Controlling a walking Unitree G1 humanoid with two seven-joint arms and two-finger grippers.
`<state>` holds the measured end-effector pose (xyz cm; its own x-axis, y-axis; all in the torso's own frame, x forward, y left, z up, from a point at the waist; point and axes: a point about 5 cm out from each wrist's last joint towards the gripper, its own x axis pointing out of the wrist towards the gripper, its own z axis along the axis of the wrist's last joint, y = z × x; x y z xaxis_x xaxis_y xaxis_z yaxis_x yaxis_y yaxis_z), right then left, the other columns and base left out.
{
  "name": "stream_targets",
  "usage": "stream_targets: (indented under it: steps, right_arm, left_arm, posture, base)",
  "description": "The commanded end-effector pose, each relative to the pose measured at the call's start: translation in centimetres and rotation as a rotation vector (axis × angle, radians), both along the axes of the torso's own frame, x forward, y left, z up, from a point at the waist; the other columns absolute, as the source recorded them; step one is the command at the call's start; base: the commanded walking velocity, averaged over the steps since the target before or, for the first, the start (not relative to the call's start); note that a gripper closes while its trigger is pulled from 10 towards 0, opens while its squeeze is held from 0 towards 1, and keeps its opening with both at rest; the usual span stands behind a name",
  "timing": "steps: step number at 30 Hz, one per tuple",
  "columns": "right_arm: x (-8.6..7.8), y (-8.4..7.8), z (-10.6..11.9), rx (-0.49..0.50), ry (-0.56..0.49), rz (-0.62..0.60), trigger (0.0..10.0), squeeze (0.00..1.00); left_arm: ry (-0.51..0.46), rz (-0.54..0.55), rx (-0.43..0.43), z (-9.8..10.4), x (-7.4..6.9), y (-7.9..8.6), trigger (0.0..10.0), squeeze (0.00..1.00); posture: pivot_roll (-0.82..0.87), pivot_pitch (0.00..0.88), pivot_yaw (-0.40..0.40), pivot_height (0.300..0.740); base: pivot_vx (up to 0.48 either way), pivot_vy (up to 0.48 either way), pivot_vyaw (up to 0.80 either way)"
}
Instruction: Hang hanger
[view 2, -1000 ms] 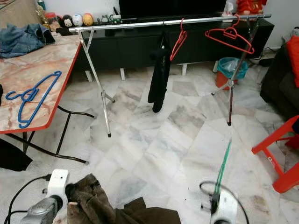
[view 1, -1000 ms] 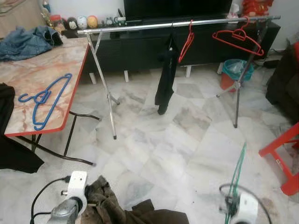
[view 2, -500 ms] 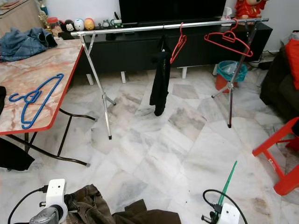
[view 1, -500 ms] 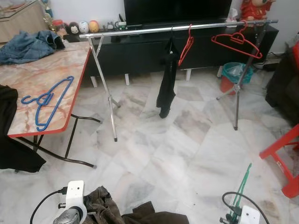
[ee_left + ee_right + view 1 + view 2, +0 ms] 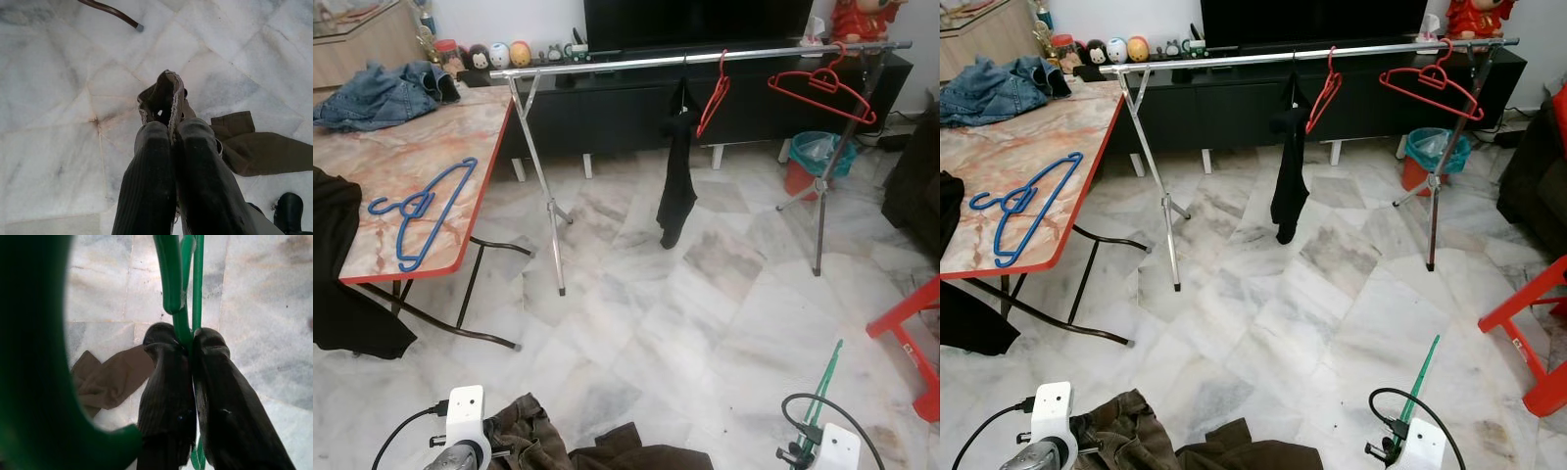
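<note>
**Green hanger in hand, rail across the room**

Right gripper (image 5: 188,345) pinches the green hanger (image 5: 177,289); left gripper (image 5: 171,128) clamps the brown garment (image 5: 164,95). Best walk up square, lift high, and hook onto the free stretch of rail (image 5: 607,65) beside the black garment (image 5: 676,181).

A glossy, veined marble floor (image 5: 705,313) is seen, its polish catching pale reflections. The clothes rail (image 5: 705,56) is made of bright, smooth metal. The bench (image 5: 401,166) is topped with a glossy marble-patterned surface, edged in red. The blue hanger (image 5: 421,201) near the bench's front edge and the green hanger (image 5: 183,298) look like smooth plastic. The brown garment (image 5: 161,100) is matt woven cloth, possibly corduroy, though the weave is poorly resolved. Both the left claw (image 5: 172,129) and right claw (image 5: 190,340) have shiny, finely ribbed black fingers (image 5: 151,181).
</note>
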<state>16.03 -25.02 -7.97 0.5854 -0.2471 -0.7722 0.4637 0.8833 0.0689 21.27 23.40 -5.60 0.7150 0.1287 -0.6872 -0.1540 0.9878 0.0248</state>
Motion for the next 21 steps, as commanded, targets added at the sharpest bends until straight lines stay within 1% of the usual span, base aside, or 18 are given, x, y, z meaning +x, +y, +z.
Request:
stream_targets:
  steps: [1,9,15,21]
  right_arm:
    - [-0.86,0.28,-0.41,0.011,0.011,-0.019,10.0,0.0]
    - [-1.12,0.57,-0.57,0.012,0.009,-0.017,10.0,0.0]
    - [-0.95,0.9,-0.59,0.013,0.008,-0.004,10.0,0.0]
    - [-0.78,0.64,-0.46,0.011,0.01,0.015,10.0,0.0]
  left_arm:
    - [0.012,-0.001,0.017,-0.07,-0.23,0.36,10.0,0.0]
    - [0.026,0.016,0.02,-0.14,-0.37,0.59,10.0,0.0]
    - [0.04,0.027,0.02,-0.41,-0.91,0.8,10.0,0.0]
    - [0.045,0.039,0.021,-0.49,-1.03,0.82,10.0,0.0]
  posture:
    - [-0.01,0.0,0.076,0.74]
    - [0.0,0.0,0.079,0.74]
    - [-0.01,0.013,0.079,0.74]
    - [0.0,0.025,0.073,0.74]
  base:
    - [0.0,0.27,0.0]
    - [0.0,0.276,0.0]
    - [0.0,0.31,0.0]
    - [0.0,0.317,0.0]
